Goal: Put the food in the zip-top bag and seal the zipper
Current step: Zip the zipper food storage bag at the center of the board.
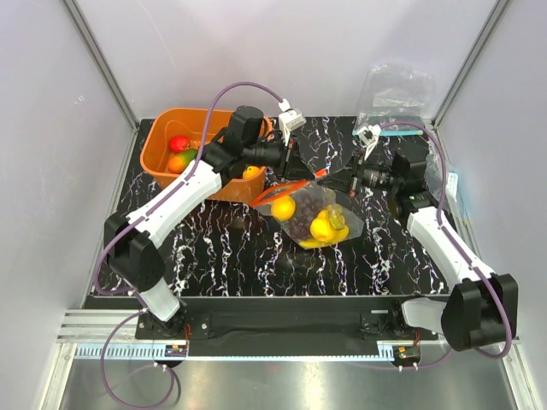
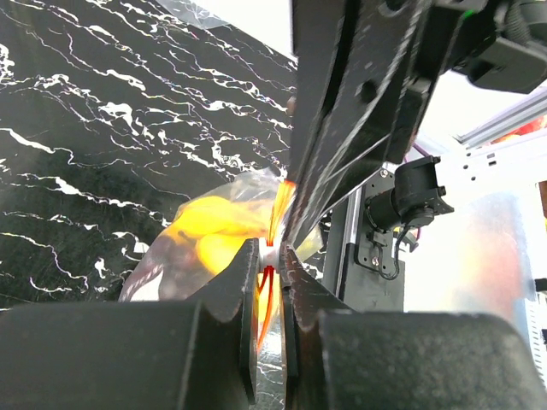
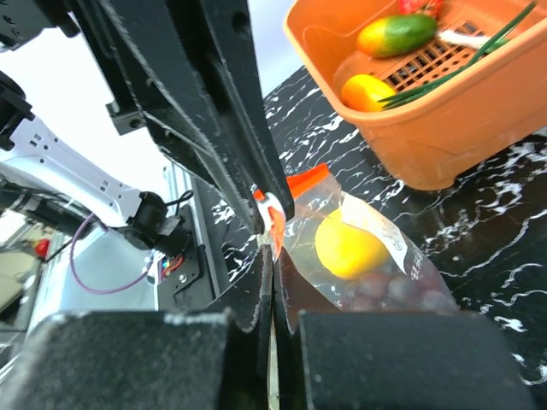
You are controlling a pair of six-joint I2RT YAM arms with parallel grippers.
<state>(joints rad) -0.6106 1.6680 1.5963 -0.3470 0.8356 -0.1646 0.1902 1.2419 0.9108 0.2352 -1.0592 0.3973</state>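
The zip-top bag hangs from my grippers over mid-table with a yellow lemon piece, dark grapes and a yellow banana bunch inside. Its red-orange zipper runs along the upper left edge. My left gripper is shut on the zipper at its white slider. My right gripper is shut on the bag's mouth edge, tip to tip with the left one. The right wrist view shows the lemon piece and the zipper end.
An orange slotted basket with a red fruit, a green-orange mango and an orange stands at the back left, close behind the left arm. Clear bags with a teal strip lie beyond the back right corner.
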